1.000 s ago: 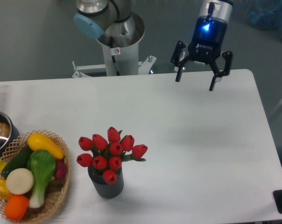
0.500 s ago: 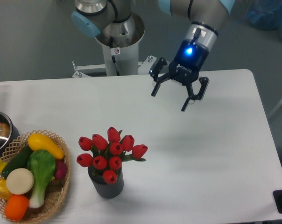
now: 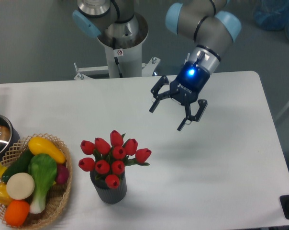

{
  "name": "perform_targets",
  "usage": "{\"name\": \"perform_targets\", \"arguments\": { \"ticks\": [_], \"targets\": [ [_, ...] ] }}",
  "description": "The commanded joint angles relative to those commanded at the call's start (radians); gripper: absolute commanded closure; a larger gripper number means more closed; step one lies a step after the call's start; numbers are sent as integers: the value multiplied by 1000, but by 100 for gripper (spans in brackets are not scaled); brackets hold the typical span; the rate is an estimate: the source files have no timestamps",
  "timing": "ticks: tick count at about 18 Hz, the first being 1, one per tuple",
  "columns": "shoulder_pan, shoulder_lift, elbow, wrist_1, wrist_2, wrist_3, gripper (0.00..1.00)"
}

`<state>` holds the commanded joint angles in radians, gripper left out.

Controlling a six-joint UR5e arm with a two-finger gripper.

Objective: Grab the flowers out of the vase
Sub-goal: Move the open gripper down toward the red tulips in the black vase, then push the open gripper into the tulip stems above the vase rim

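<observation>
While the flowers (image 3: 114, 155) stand upright in the vase (image 3: 109, 189) near the front of the white desk (image 3: 221, 182), the gripper (image 3: 167, 119) hangs in the air up and to the right of them, well apart from the bunch. Its 2 fingers are spread wide and released, with nothing between them, and they point down and to the left, toward the desk surface. A blue light glows on the gripper body, which tilts at a slant from the grey arm (image 3: 204, 24) with pale blue caps.

About 9 red tulip buds crowd together above the dark, ribbed vase, spreading wider than its mouth, with green leaves showing on the right side of the bunch.

Left of the vase, just beside it, sits a wicker basket (image 3: 61, 196) filled with toy vegetables in yellow, green, white and orange. At the left edge of the desk, a metal pot (image 3: 0, 139) with a blue handle is partly cut off by the frame.
</observation>
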<state>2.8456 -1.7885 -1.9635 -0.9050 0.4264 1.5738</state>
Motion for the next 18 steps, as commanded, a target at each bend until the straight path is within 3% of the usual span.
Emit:
{"name": "perform_targets", "arguments": {
  "ticks": [3, 10, 18],
  "targets": [
    [-17, -38, 9, 38, -6, 31, 0],
    [-66, -147, 35, 84, -150, 87, 0],
    [-100, -164, 34, 84, -251, 77, 0]
  ]
}}
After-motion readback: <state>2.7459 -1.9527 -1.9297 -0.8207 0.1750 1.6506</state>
